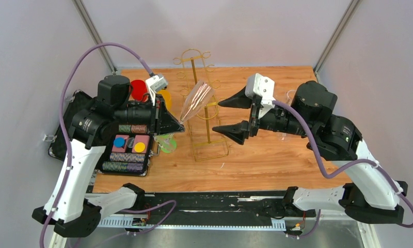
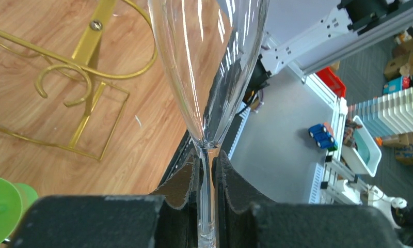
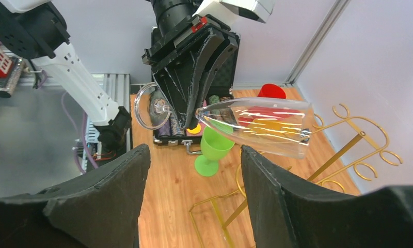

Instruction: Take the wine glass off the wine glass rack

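Left gripper [image 2: 208, 173]: jaws pinched on the glass [image 2: 209, 67] stem, just under the bowl.
Glass axis: slants outward from these jaws, rim outermost, beside the rack [image 1: 208, 129] post; looks free of its loops.
Right gripper [image 1: 228, 117]: jaws spread, empty, facing the bowl; the farther arm.
Views: the right wrist shows the foot behind the left jaws; only the left wrist shows the pinch.
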`<state>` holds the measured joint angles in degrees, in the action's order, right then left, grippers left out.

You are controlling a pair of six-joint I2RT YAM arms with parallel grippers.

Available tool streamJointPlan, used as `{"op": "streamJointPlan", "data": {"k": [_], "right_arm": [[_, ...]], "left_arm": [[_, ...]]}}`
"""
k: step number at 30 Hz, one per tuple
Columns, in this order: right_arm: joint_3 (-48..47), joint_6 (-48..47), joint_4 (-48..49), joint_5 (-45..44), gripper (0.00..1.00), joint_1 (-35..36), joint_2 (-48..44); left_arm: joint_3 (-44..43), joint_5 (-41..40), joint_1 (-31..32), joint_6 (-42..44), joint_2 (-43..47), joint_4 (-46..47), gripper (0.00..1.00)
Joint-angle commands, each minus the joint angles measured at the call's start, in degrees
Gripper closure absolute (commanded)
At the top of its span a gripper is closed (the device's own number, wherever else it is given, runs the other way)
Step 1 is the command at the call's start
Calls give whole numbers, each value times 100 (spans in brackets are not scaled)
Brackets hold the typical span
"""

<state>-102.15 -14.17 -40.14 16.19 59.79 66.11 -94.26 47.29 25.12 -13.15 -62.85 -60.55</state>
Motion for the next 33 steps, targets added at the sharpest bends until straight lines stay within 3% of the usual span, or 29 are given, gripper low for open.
{"op": "streamJointPlan", "data": {"k": [1, 14, 33], "right_arm": [[-333, 310, -448, 399, 33, -91, -146], [-723, 550, -1190, 1820, 31, -151, 68], [-526, 941, -859, 3094, 39, -150, 545]], "left_arm": [[268, 349, 220, 640, 412, -39, 100], [762, -202, 1527, 1306, 1473, -505, 100], [862, -420, 1879, 1446, 1660, -484, 100]]}}
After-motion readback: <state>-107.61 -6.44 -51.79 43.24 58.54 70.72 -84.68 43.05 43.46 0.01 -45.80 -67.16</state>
